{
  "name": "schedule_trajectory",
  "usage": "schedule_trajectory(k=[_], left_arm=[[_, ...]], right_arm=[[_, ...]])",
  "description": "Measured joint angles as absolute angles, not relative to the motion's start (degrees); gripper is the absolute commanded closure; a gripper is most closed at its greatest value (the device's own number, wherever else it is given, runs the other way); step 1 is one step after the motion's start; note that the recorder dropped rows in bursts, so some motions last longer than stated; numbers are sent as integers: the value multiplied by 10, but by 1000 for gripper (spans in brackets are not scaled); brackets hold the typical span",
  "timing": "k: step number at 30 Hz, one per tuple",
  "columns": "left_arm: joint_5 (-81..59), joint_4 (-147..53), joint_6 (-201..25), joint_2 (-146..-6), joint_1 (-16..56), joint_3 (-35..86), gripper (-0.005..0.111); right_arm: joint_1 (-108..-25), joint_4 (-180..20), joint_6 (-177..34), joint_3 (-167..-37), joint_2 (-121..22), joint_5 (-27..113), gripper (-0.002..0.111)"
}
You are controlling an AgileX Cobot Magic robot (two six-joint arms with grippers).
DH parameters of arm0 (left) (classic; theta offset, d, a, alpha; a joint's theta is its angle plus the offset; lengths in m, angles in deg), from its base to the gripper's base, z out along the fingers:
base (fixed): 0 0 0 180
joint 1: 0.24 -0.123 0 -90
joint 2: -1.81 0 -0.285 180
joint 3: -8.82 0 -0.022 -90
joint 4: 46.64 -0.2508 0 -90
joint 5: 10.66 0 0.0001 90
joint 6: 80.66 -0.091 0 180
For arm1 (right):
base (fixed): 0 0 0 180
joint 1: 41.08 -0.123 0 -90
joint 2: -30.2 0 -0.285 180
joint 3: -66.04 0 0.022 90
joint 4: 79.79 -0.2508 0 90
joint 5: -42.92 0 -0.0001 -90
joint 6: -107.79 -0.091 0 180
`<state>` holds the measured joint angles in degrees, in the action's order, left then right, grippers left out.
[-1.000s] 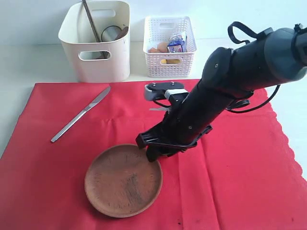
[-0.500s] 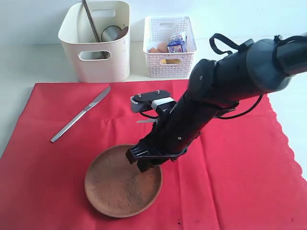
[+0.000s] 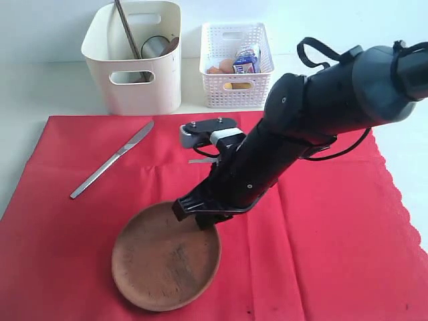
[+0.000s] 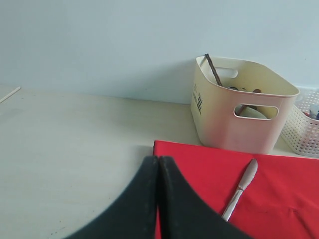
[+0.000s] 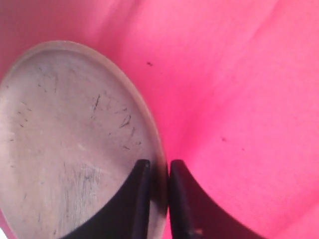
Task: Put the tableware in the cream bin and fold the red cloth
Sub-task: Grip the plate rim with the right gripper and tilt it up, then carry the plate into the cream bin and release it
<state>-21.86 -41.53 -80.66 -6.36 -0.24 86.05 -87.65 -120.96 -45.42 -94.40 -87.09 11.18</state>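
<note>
Round brown plate (image 3: 166, 264) is on the red cloth (image 3: 334, 234), down around 7 o'clock of it in my exterior view. My right hand (image 3: 206, 219) is clamped on its rim at about 1 o'clock, one finger inside, one outside. Silver table knife (image 3: 112, 159) lies on the cloth at 11 o'clock from the plate, with the cream bin (image 3: 134, 60) past it on the tabletop (image 3: 40, 87). Left hand (image 4: 158, 189) is closed on nothing.

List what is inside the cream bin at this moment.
Inside the cream bin: dark chopsticks leaning, a steel cup and a brown spoon end. Something pale shows through the handle cutout; the bin's walls hide the bottom.
</note>
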Motion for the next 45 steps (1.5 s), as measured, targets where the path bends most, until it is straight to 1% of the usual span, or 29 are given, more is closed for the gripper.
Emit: schedule_trajectory(k=[8, 12, 17, 20, 23, 28, 33, 40, 45], left_arm=[[-219, -415, -807, -64, -2, 860, 104], [-219, -415, -807, -64, -2, 860, 104], [-219, -415, -807, -64, -2, 860, 104], [-219, -415, -807, -64, -2, 860, 104], [-219, -415, -807, -64, -2, 860, 104], [-219, -415, -807, -64, -2, 860, 104], [-219, -415, -807, -64, -2, 860, 104], [-219, -415, -807, -64, -2, 860, 104], [-219, -415, -807, -64, -2, 860, 104]], right_arm=[[-876, -1206, -454, -944, -827, 108, 108], [-872, -1210, -454, -964, -819, 91, 108], [-867, -1217, -454, -1050, -818, 73, 108], [-839, -1237, -464, -1119, -826, 71, 108], [-814, -1279, -471, -1194, -861, 75, 108], [-797, -1361, -473, -1329, -954, 97, 108], [-778, -1424, -473, -1423, -1025, 122, 108], [-759, -1479, -476, -1506, -1110, 182, 108], [-758, -1484, -484, -1527, -1144, 215, 108]])
